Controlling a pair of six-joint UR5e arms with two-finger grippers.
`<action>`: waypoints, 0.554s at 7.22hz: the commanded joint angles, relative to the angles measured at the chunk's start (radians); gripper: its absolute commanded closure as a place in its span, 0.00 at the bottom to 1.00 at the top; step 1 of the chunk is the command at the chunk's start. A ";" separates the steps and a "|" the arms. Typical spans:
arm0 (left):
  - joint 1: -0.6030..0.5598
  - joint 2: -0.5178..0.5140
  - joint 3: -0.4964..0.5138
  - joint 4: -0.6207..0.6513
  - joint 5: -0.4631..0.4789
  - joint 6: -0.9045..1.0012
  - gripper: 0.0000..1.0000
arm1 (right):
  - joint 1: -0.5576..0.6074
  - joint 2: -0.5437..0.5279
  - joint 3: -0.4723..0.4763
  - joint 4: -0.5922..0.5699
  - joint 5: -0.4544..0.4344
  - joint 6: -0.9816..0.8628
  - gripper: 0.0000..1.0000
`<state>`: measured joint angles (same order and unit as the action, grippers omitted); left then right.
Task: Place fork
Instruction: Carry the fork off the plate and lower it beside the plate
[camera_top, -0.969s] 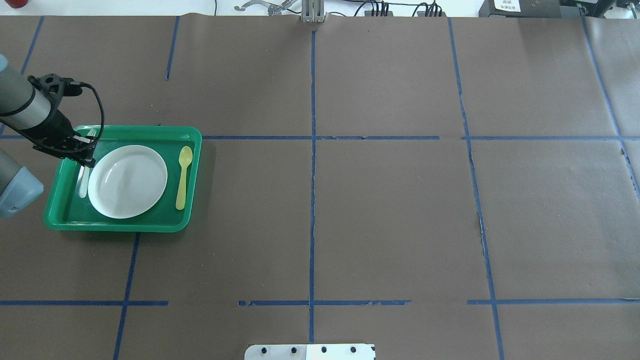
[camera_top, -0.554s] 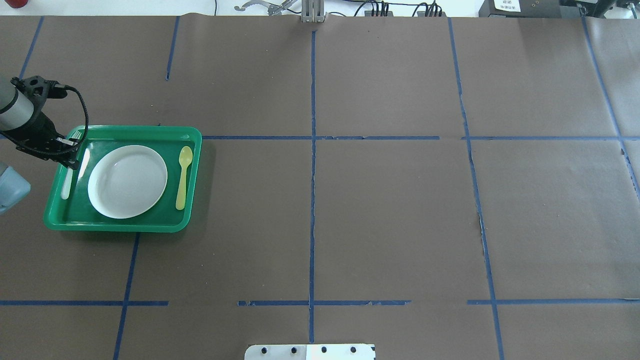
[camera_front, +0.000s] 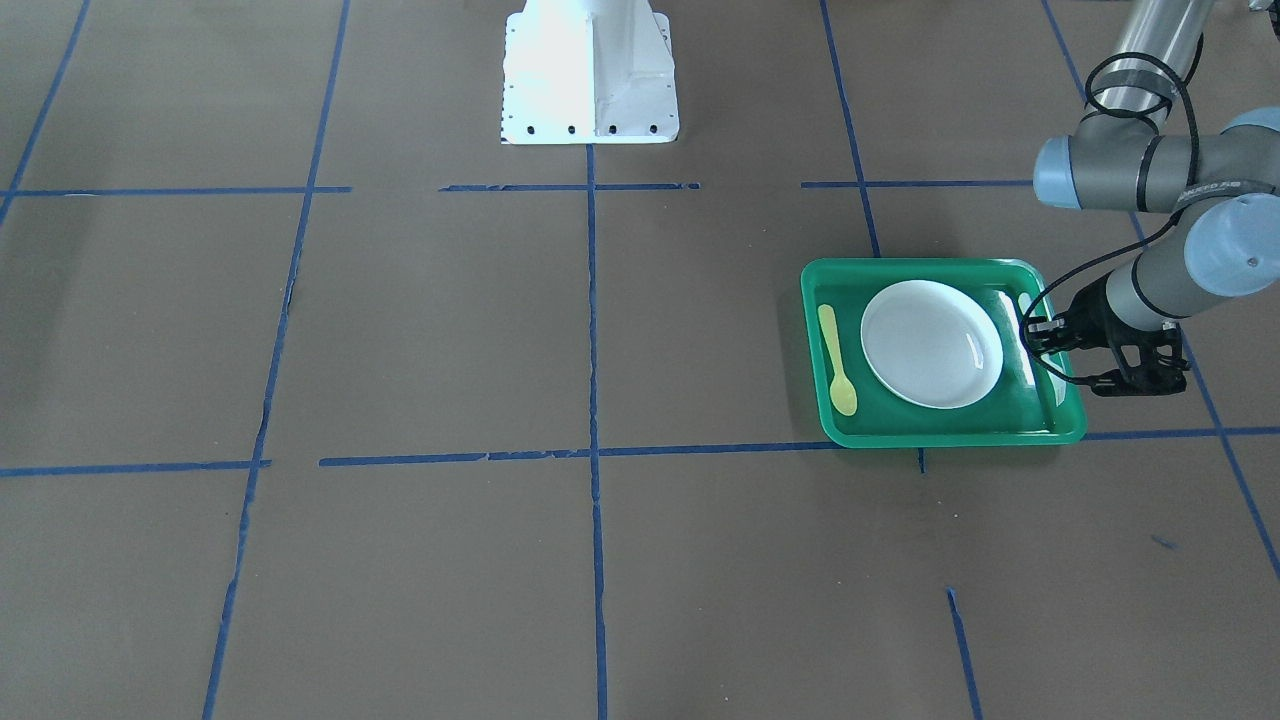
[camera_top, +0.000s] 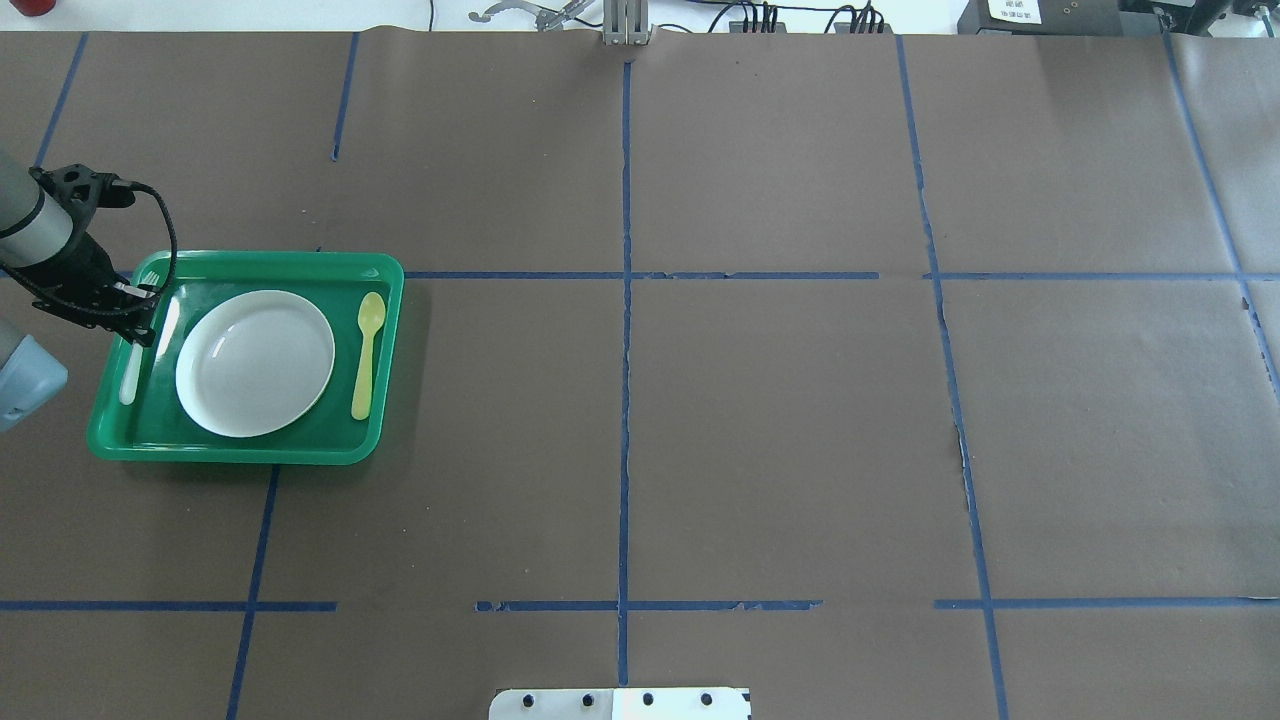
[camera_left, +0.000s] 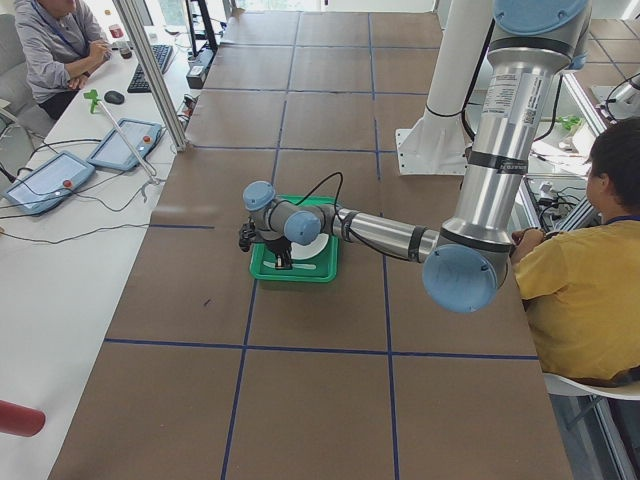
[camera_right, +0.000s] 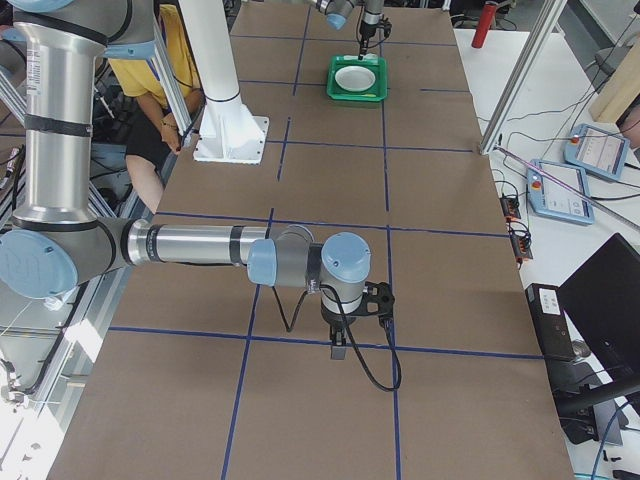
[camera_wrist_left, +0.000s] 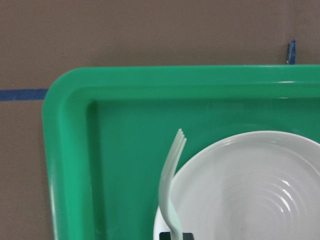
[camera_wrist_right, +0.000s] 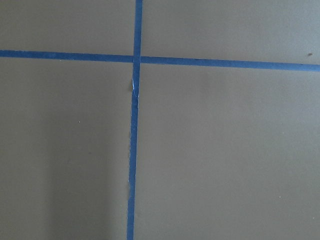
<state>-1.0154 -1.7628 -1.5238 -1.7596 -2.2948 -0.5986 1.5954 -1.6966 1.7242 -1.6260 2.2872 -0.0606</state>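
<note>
The pale whitish-blue fork (camera_top: 129, 378) is gripped at its middle by my left gripper (camera_top: 140, 312), which is shut on it. It hangs over the left rim of the green tray (camera_top: 250, 455), tines toward the far side. In the left wrist view the fork (camera_wrist_left: 170, 185) points up from the frame's bottom, its tines beside the white plate (camera_wrist_left: 250, 190) over the tray (camera_wrist_left: 65, 150). The front view shows the left gripper (camera_front: 1040, 338) at the tray's edge (camera_front: 950, 438). My right gripper (camera_right: 338, 350) shows only in the right side view; I cannot tell whether it is open or shut.
A white plate (camera_top: 255, 362) fills the tray's middle and a yellow spoon (camera_top: 366, 355) lies along its right side. The robot's base plate (camera_top: 620, 703) is at the near edge. Brown paper with blue tape lines (camera_wrist_right: 134, 125) covers the table.
My left gripper has carried the fork leftward, from beside the plate's left edge to over the tray's left rim. Since 0.6 s ago it has barely moved.
</note>
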 joint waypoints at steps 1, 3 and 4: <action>0.006 -0.001 0.007 -0.003 0.000 0.002 0.61 | 0.000 0.000 0.000 0.000 0.000 -0.001 0.00; 0.006 -0.003 0.004 -0.005 -0.002 0.008 0.23 | 0.000 0.000 0.000 0.000 0.000 0.001 0.00; 0.004 -0.001 -0.004 -0.003 0.000 0.008 0.23 | 0.000 0.000 0.000 0.000 0.000 -0.001 0.00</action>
<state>-1.0099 -1.7650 -1.5210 -1.7635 -2.2959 -0.5917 1.5954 -1.6966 1.7242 -1.6260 2.2872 -0.0607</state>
